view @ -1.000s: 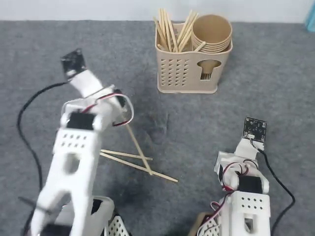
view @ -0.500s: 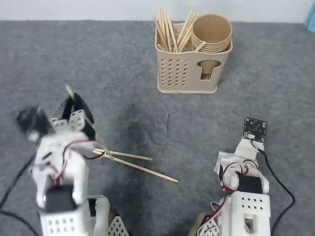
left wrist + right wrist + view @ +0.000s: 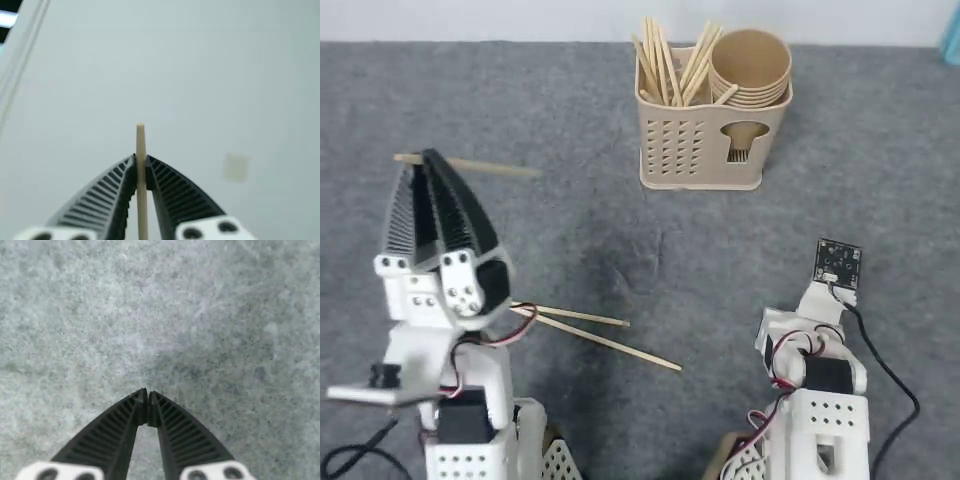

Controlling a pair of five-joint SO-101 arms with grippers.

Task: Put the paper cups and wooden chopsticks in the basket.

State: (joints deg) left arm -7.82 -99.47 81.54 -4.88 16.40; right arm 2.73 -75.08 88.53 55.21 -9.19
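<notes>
Left gripper (image 3: 423, 160), at the left of the high view, is clamped on one wooden chopstick (image 3: 470, 166), held crosswise at its tips above the mat. The right gripper (image 3: 147, 396), on the arm at lower right, is closed on nothing. Two loose chopsticks (image 3: 595, 332) lie on the grey mat (image 3: 880, 180) at lower centre, yet to be collected. The basket (image 3: 690, 150) at top centre already holds the stacked paper cups (image 3: 750, 62) and a bundle of sticks (image 3: 665, 65).
</notes>
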